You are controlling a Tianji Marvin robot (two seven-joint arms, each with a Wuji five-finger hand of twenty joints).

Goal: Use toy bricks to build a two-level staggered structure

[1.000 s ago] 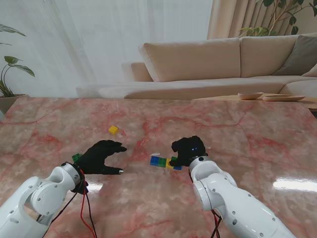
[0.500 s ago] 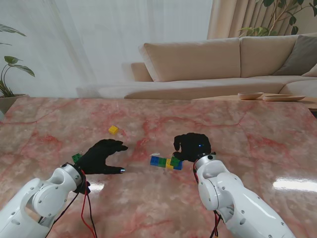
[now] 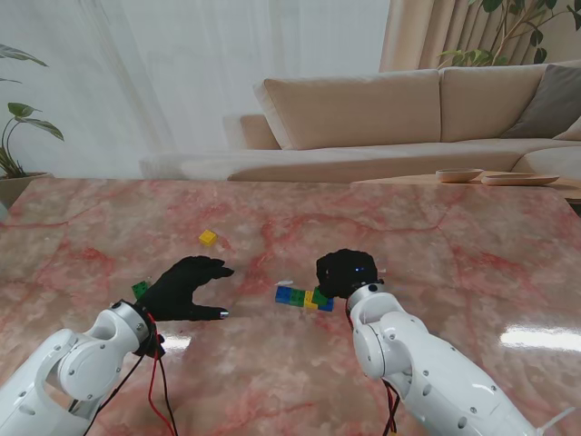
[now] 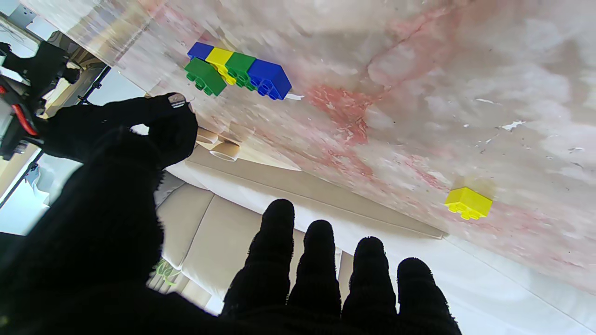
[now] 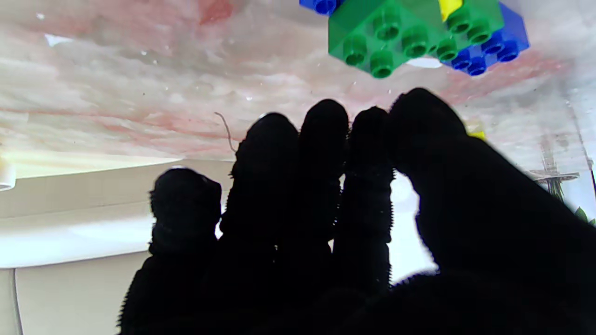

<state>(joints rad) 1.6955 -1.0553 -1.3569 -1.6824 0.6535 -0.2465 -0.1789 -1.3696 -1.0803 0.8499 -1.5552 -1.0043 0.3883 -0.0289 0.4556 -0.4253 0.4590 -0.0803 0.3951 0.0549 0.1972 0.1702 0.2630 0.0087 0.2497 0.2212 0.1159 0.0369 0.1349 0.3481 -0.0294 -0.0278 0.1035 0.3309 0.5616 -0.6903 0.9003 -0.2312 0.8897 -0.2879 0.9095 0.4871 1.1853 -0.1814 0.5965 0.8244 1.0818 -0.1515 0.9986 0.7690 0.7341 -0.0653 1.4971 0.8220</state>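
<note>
A pink-veined marble table fills my view, with a beige sofa and pale curtains behind it. Going from the left: my left hand hovers above the marble, its fingers spread apart and holding nothing, a small green brick just beside its wrist and a loose yellow brick lying well beyond its fingertips. Farther right, just past that hand's thumb side, sits the brick row of blue, green, yellow and blue, with one green brick seated on top (offset across a joint, by my reading). My right hand hovers right at that row, fingers curled together and gripping nothing I can see. To do this step well, I judge I should press the upper brick squarely onto the studs, not tilted, and steady the row so it does not slide. No brand, label or writing is legible anywhere.
</note>
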